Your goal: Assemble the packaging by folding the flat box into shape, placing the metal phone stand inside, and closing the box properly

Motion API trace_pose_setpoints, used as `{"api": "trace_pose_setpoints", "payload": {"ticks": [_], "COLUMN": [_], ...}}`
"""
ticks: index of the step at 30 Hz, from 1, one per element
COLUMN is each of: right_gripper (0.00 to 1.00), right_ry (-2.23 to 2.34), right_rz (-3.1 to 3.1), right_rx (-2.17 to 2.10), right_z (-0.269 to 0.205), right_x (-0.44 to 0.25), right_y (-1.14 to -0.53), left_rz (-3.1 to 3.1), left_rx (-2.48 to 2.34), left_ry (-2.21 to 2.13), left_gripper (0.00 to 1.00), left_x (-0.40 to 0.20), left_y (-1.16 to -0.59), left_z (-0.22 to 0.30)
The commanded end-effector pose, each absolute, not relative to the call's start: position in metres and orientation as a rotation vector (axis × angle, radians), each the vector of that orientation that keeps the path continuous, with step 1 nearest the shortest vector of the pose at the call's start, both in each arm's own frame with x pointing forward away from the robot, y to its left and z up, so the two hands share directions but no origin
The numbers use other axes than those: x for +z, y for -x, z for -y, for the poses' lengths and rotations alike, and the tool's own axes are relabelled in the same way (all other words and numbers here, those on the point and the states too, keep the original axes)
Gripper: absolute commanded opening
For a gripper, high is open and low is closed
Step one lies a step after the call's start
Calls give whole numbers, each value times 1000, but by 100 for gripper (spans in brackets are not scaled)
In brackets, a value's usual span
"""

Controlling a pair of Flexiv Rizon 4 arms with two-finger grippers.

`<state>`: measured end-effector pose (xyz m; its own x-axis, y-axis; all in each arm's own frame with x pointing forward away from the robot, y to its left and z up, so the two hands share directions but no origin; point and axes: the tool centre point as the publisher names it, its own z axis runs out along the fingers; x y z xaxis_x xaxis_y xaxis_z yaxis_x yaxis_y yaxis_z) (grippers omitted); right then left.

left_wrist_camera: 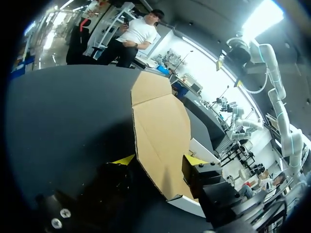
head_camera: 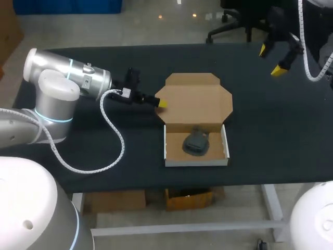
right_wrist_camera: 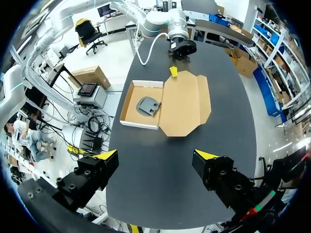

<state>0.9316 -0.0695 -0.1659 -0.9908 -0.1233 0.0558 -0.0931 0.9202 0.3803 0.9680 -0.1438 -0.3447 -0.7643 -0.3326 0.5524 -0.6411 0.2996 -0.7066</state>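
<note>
While the stand point(head_camera: 196, 142) sits in the box point(head_camera: 165, 145) near mid-table point(head_camera: 270, 146), the lid point(head_camera: 195, 101) lies open behind it. Left jaws straddle its left edge, wide, not clamped; right jaws open, empty, far right. Judgement: pinch lightly, swing lid nearward about its hinge

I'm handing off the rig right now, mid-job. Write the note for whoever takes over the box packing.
Left end effector: open, at the left edge of the lid, with the edge between its fingers but not clamped.
Right end effector: open, empty, raised over the far right of the table.
Box tray: folded into shape near the table's front edge, with the lid open behind it.
Phone stand: inside the tray.
Done: box formed, stand in.
Left: swing the lid over the tray, tuck it in and close the box.
</note>
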Motion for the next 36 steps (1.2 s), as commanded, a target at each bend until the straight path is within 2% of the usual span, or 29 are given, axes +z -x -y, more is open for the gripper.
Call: {"api": "trace_pose_setpoints", "payload": {"ticks": [1, 18, 31, 34, 36], "right_gripper": [100, 100, 100, 100, 100], "right_ry": [-171, -193, -217, -221, -223], "right_rz": [2997, 3011, 3027, 3028, 3029], "right_rx": [-571, -542, -499, -494, -492], "right_z": [65, 55, 46, 45, 44], "right_x": [-164, -160, -155, -154, -153], "right_y": [-936, -944, -951, -952, -952], "left_rz": [2270, 2264, 2264, 2272, 2276], "left_rx": [1443, 1442, 1461, 1465, 1468], "left_ry": [-855, -719, -615, -585, -571], "left_gripper": [53, 44, 31, 22, 20], "left_x": [-345, -343, -339, -338, -338], "left_y": [-972, -964, -956, -953, -952], "left_z": [144, 153, 159, 160, 160]}}
